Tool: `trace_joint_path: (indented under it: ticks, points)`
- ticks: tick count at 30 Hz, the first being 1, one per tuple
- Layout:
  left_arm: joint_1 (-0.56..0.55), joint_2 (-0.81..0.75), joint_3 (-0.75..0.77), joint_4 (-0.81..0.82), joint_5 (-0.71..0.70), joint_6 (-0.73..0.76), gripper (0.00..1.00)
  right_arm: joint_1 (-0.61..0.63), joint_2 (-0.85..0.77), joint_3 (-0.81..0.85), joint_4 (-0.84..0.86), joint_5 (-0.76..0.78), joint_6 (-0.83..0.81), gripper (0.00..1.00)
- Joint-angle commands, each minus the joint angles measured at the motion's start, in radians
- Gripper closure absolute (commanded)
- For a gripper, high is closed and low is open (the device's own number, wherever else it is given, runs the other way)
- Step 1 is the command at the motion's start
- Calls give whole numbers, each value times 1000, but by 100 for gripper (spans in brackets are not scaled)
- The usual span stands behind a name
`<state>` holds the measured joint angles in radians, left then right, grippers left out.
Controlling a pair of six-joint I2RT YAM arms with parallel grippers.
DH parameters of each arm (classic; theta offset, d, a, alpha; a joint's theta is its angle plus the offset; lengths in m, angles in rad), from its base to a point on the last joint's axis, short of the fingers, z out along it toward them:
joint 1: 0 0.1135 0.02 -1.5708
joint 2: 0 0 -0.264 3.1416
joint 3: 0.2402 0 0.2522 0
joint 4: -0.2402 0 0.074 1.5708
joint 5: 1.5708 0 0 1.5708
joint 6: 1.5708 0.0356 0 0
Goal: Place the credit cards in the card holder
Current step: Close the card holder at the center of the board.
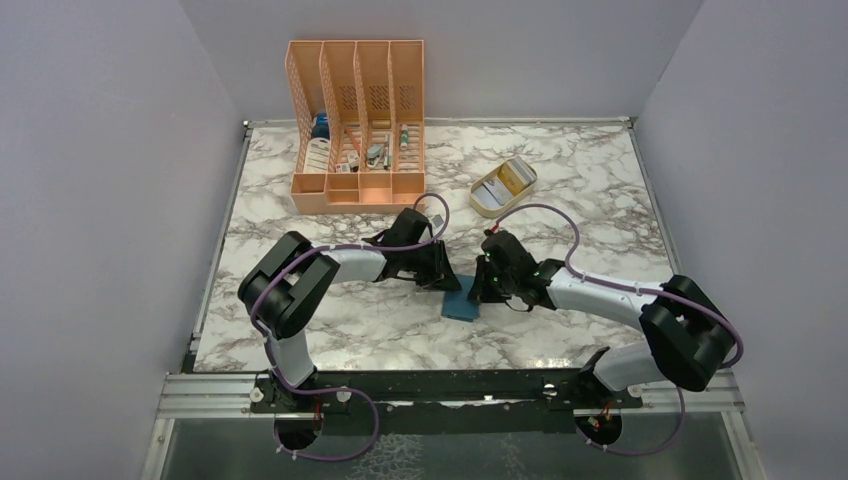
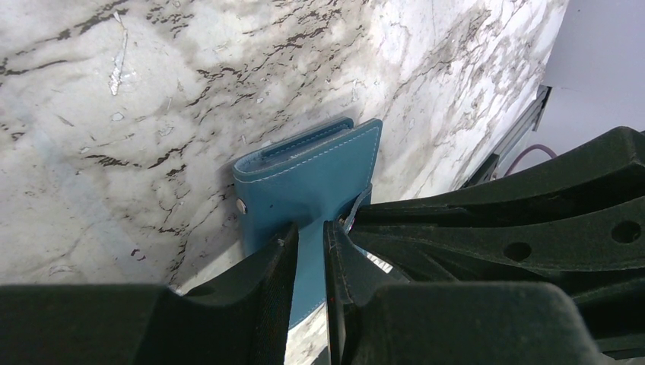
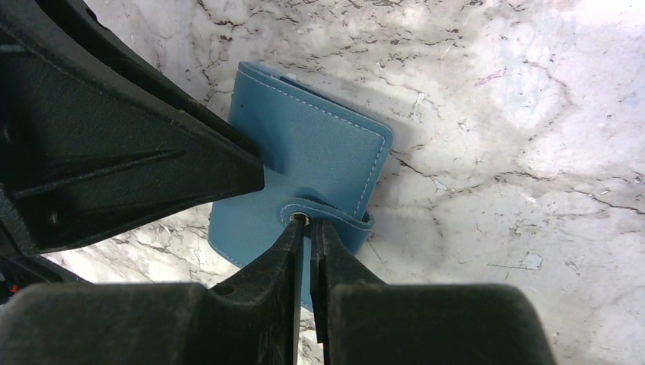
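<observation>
Apparently opening card holder (image 3: 319, 144), held down by left end effector (image 2: 308, 228), strap (image 3: 338, 213) pinched in right end effector (image 3: 306, 226); next, peel strap free.

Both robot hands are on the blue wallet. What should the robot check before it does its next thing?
1. Left hand holding the card holder down: ok.
2. Right hand pinching the strap tab: ok.
3. Card holder open, slots showing: not ok, it is folded shut.
4. Snap on the strap undone: cannot tell.
5. Credit cards picked up: not ok, they seem to lie in the beige tray, and both hands are on the holder.
</observation>
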<state>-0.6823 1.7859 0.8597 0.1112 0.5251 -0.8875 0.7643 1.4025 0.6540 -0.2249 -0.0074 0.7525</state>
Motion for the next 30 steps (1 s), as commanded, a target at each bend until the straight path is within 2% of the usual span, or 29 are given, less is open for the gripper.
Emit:
trace_joint_path:
  ticks: [1,25,30]
  points:
    - [-26,23,-44,-56,-50,19,77,6,63,17,18,18,-6,92]
    - [-36,40,-69,-6,-10,15,77,6,333,252,-278,66,-59,92]
    - [-36,12,-78,-2,-20,9,77,6,299,248,-272,73,-70,92]
